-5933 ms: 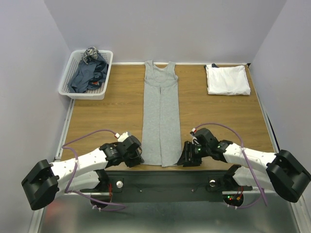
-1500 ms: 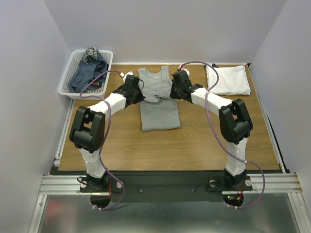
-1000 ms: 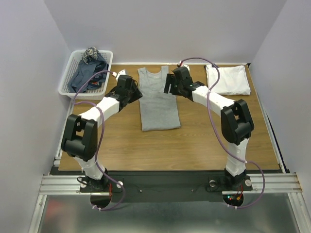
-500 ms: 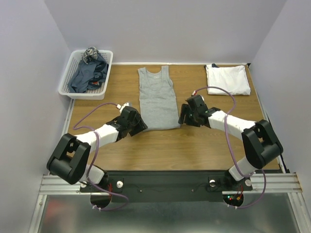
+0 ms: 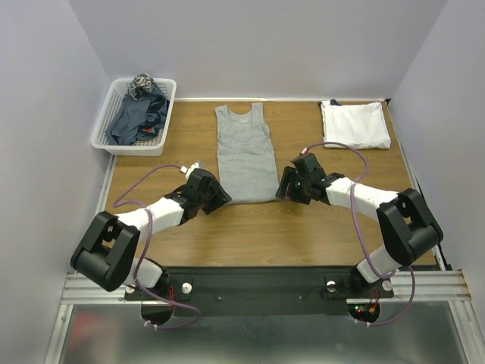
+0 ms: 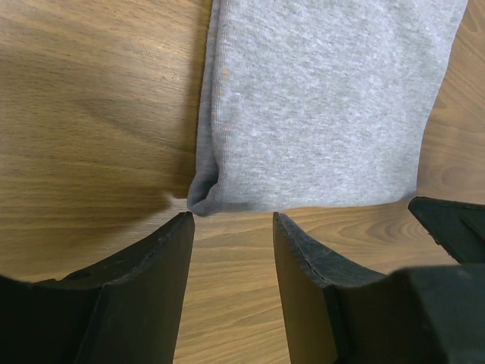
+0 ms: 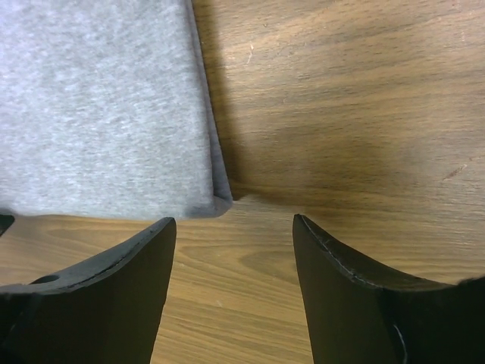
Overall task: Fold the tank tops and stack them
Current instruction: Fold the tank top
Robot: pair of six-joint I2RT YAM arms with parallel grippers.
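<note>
Stands partway: shows the grey tank top (image 5: 245, 155) folded in half at mid-surface (image 5: 189, 235), both sets of jaws spread empty beside its near corners, the white tank top (image 5: 355, 125) folded far right, the dark tank tops (image 5: 136, 117) heaped unfolded in the basket (image 5: 102, 140).

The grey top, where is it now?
In the top view, the grey tank top lies folded in the middle, between the basket far left and the white top far right; the left gripper and right gripper sit at its near corners.
</note>
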